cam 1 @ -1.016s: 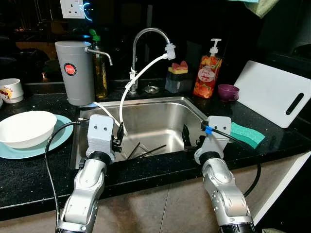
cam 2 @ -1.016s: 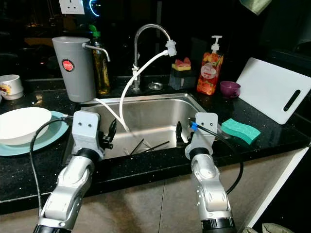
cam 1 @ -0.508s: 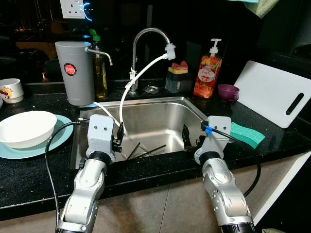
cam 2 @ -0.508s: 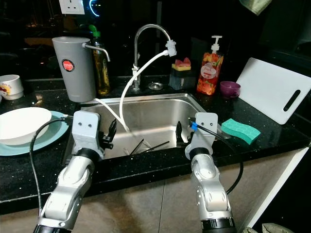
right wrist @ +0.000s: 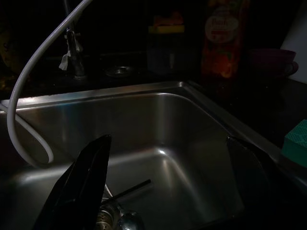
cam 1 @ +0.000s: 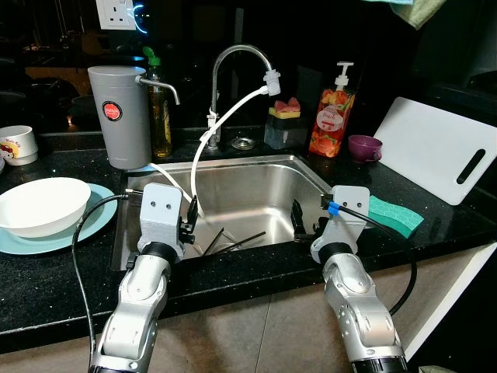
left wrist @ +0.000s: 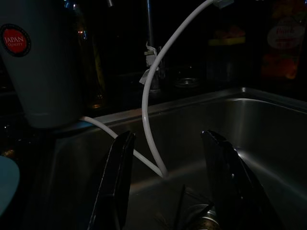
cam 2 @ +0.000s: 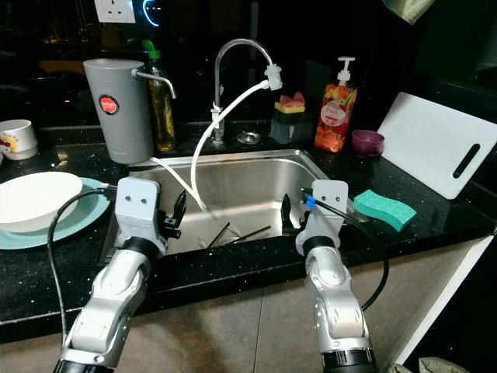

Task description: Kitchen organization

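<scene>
Both arms are poised at the near rim of the sink (cam 1: 311,175), each claw released and holding nothing; the left gripper (left wrist: 168,187) has its 2 fingers spread over the basin's left half, the right gripper (right wrist: 168,187) spreads its own wider over the right half; the likely targets are the dark chopsticks (cam 1: 237,242) lying on the basin floor, below and between the 2 claws, their long axis running from near left to far right; judging by this, the left claw is slightly nearer their low end; the white hose (cam 1: 206,148) hangs from the faucet (cam 1: 237,58) into the left side, narrowing room there; the right side looks open; the green sponge (cam 1: 394,215) rests on the counter just right of the right arm
</scene>
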